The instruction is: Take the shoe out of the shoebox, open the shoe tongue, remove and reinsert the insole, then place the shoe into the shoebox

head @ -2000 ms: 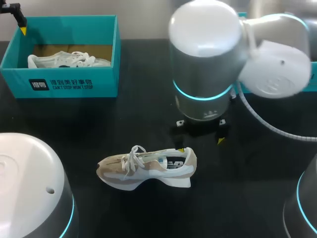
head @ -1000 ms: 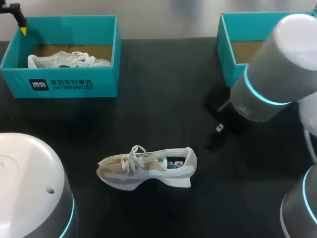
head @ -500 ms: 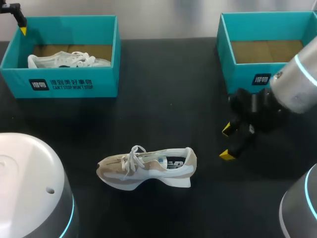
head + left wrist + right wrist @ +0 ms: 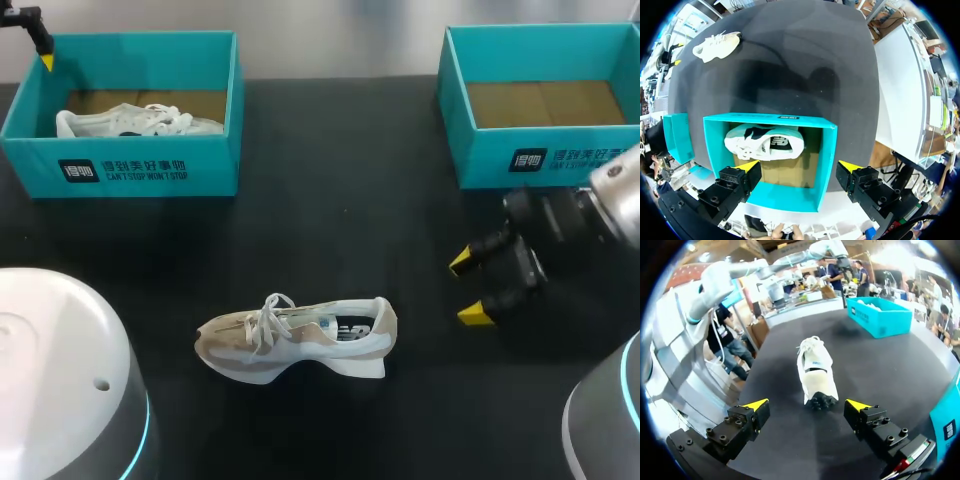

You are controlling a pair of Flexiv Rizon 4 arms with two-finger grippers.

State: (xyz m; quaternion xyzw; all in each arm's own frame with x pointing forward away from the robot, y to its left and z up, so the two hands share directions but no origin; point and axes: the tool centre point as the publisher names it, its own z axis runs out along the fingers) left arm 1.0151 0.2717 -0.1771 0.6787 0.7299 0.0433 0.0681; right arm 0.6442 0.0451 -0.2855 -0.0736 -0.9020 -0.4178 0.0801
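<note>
- Shoe (image 4: pixel 295 338): beige and white trainer, upright on its sole, near the middle of the table. Toe to the left, heel to the right, laces loose. Touched by neither gripper.
- Right gripper (image 4: pixel 468 288): fingers spread wide, nothing between them. To the right of the shoe's heel and well apart from it, just on the near side of the right shoebox (image 4: pixel 540 150).
- Right wrist view: shoe (image 4: pixel 815 371) seen heel-on, straight ahead of the parted fingers. Dark treaded heel edge shown here and not from the head camera.
- Left gripper (image 4: pixel 799 166): fingers wide apart and empty, as seen from its own wrist camera, looking down into the left shoebox (image 4: pixel 826 165). Only one yellow tip in the head view, at that box's far-left corner, so the spread is readable from the wrist camera alone.
- Left shoebox, head view: teal, open-topped, far left of the table. Second shoe (image 4: pixel 135 122) inside, white, probably lying on its side. Brown cardboard floor beside it, clearer from above in the left wrist view.
- Right shoebox: teal, open-topped, far right, brown cardboard floor showing.
- Table (image 4: pixel 330 220): matte black, faint sheen.
- Arm housings: white, rounded, with teal light rings, at the near-left and near-right corners of the head view.
</note>
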